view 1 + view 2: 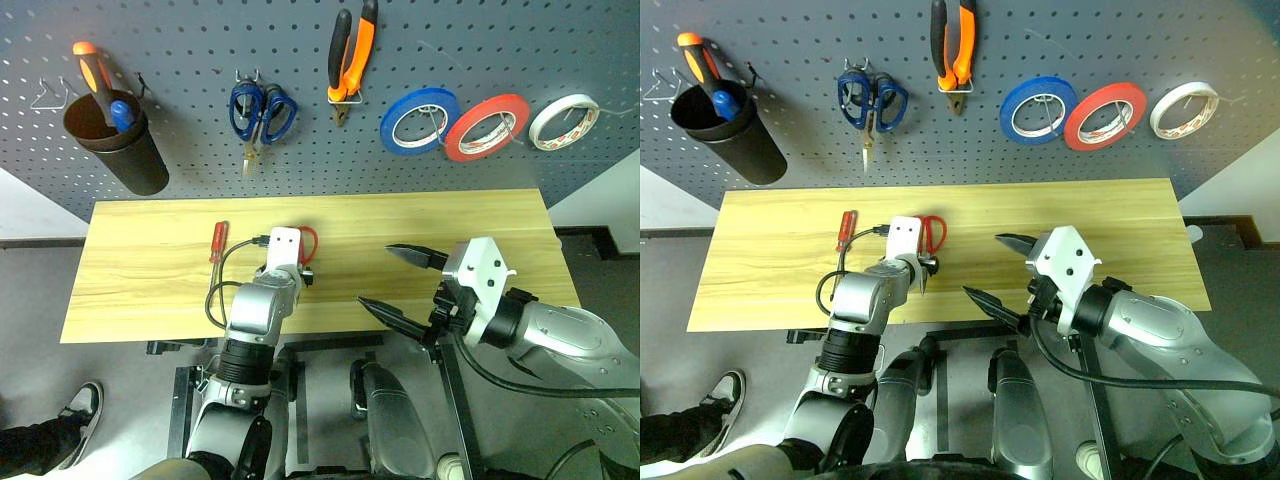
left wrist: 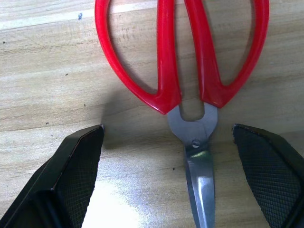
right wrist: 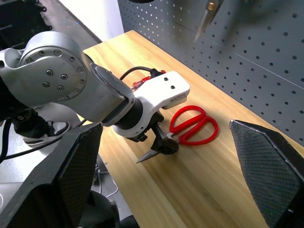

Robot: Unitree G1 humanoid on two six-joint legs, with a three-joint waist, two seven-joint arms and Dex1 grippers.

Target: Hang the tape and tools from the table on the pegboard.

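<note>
Red scissors (image 2: 183,57) lie flat on the tabletop (image 1: 450,215), and they are the piece now in hand. The left gripper (image 2: 183,185) is down over them with its fingers (image 2: 71,180) wide apart, one on each side of the blades near the pivot, closed on nothing yet. The right gripper (image 1: 400,285) hangs wide and empty above the right part of the tabletop, well apart from the scissors.

On the pegboard (image 1: 200,150) the pliers (image 1: 350,55) and the red tape (image 1: 487,127) already hang, the tape between a blue roll (image 1: 420,120) and a white roll (image 1: 563,120). Those two look done. Blue scissors (image 1: 262,112) and a black cup (image 1: 120,145) with two screwdrivers also hang there.

Left on the tabletop are the red scissors and the red screwdriver (image 1: 217,241), which lies just beyond the left arm, near the scissors but not touching them. So by my reckoning about half remains: grip and hang the scissors, then the screwdriver.
</note>
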